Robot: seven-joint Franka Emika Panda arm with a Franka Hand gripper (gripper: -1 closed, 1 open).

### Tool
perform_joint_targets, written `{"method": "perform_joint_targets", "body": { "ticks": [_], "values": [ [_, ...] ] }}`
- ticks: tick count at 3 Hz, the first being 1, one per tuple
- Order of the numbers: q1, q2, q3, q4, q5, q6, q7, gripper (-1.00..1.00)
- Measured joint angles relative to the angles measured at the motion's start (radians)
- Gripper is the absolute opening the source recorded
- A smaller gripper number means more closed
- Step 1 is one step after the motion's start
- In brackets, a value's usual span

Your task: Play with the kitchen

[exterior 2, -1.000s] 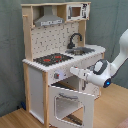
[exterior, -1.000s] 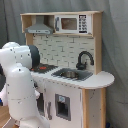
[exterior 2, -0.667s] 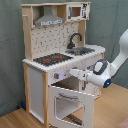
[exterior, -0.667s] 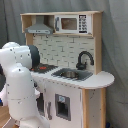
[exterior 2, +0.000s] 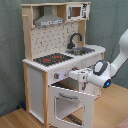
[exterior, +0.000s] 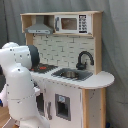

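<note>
Just one kitchen (exterior 2: 50, 65), one gripper (exterior 2: 75, 76).

On the tall white and light-wood toy kitchen (exterior 2: 50, 75), the black-red stovetop (exterior 2: 52, 59) sits beside the sink (exterior 2: 82, 50); the black faucet (exterior 2: 74, 39) stands behind it.

No readable text, label, brand or number on kitchen (exterior: 70, 75) in either exterior view.
</note>
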Motion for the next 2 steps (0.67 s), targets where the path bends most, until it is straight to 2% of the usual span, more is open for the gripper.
{"method": "perform_joint_targets", "body": {
  "ticks": [1,2],
  "values": [
    [0.0,-0.003,0.001,-0.002,0.0,-0.009,-0.104,-1.0],
    [0.0,-0.003,0.002,-0.004,0.001,-0.013,-0.146,-1.0]
  ]
}}
